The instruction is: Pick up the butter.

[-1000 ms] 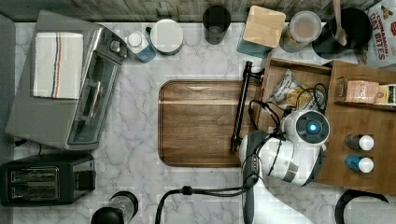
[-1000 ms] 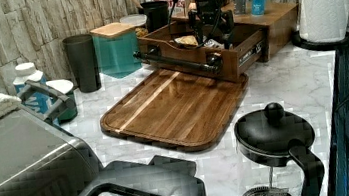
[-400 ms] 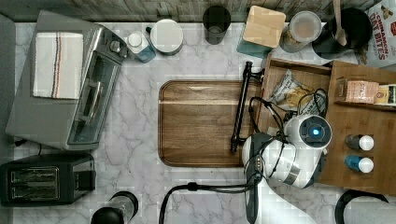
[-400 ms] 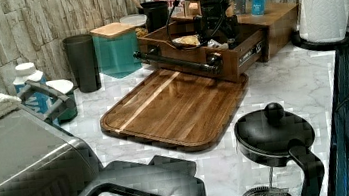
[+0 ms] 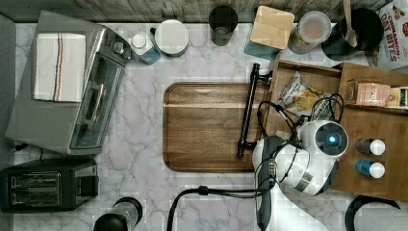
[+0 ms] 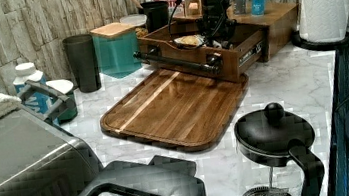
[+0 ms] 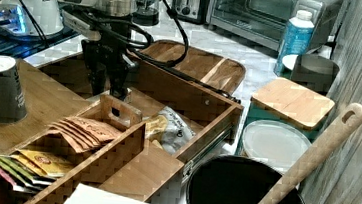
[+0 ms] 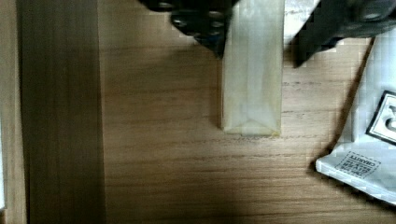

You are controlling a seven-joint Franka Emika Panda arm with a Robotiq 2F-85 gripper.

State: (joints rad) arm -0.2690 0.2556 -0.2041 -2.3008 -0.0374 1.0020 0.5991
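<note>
The butter (image 8: 252, 84) is a pale cream stick lying on the wooden drawer floor in the wrist view. My gripper (image 8: 259, 49) is open and straddles one end of it. One dark finger (image 8: 205, 23) is up against the stick's side, and the other stands a small gap away. In the right view the gripper (image 7: 107, 87) reaches down into the open drawer (image 7: 189, 100), behind a small wooden divider box. In the top view the arm's white wrist (image 5: 331, 139) covers the gripper and the butter. In the left view the gripper (image 6: 214, 20) hangs inside the drawer.
A crinkly snack bag (image 5: 300, 96) lies in the drawer close beside the butter; its corner (image 8: 369, 140) shows in the wrist view. A pinkish carton (image 5: 373, 94) and two bottles (image 5: 370, 147) sit on the cabinet top. A wooden cutting board (image 5: 207, 125) lies before the drawer.
In the top view the wrist has shifted slightly toward the bottom right, over the drawer. Nothing else has moved.
</note>
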